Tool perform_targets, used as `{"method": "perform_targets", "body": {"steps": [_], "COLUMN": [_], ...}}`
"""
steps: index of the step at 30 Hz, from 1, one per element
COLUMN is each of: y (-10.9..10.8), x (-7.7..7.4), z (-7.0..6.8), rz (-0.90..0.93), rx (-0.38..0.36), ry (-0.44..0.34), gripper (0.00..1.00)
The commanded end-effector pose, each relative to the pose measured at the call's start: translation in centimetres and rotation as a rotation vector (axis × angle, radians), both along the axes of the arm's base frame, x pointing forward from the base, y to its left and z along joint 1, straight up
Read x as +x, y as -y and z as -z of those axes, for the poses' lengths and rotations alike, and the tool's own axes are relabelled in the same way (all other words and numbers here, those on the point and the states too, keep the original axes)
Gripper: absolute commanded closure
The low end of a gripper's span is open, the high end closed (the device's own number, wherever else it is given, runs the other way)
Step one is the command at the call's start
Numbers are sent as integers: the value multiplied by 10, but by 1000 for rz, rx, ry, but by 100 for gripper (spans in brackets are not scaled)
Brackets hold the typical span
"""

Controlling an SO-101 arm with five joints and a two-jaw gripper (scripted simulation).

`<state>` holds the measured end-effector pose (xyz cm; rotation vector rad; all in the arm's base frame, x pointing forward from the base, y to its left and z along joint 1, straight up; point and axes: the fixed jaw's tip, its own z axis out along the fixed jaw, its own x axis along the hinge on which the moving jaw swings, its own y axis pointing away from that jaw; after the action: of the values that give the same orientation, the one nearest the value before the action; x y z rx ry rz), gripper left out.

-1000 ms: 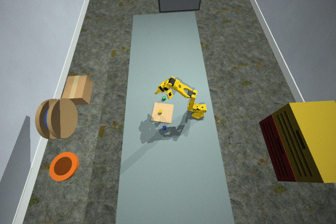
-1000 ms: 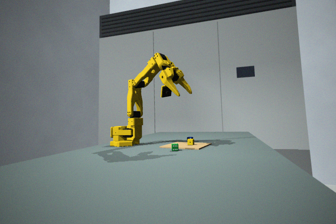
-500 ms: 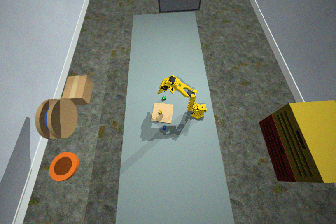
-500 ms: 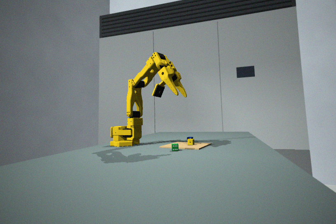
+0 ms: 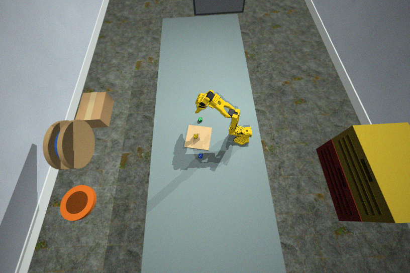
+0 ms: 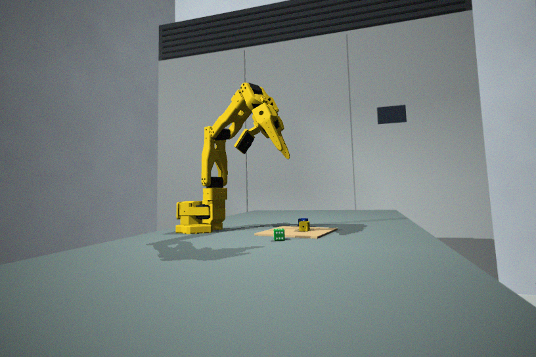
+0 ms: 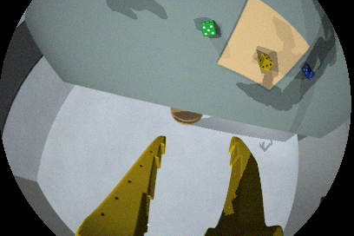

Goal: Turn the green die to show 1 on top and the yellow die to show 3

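The green die [image 5: 200, 119] lies on the table just off the far edge of the tan mat [image 5: 198, 137]. It also shows in the side view [image 6: 279, 234] and the wrist view [image 7: 208, 29], with several white pips on the faces I see. The yellow die [image 5: 195, 136] [image 6: 303, 226] [image 7: 265, 62] sits on the mat near its middle, flat. The blue die [image 5: 200, 155] [image 7: 308, 71] lies on the table off the mat's opposite edge. My gripper [image 6: 283, 151] hangs high above the table, roughly over the green die, fingers partly apart with nothing between them [image 7: 193, 152].
The arm's base [image 5: 240, 134] stands on the table right of the mat. On the floor to the left are a cardboard box [image 5: 94, 108], a wooden spool [image 5: 68, 144] and an orange disc [image 5: 78, 202]. A yellow and red crate [image 5: 367, 172] stands to the right.
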<state>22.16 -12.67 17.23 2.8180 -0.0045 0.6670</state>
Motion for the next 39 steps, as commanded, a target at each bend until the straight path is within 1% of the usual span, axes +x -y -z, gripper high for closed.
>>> {"method": "perform_targets", "body": {"steps": [1,6,8,19,39], "y": [5,8,8,12,13], "x": [0,-1,-1,-2,-2], "z": [-9,-9,-9,-9,-9], "rz": [-59,-125,-125,-220,-257], "rx": [-59,-100,-100,-157,-180], "ry": [11,-13,-13,-48,-62], "gripper": [72,72,72,72,72]}}
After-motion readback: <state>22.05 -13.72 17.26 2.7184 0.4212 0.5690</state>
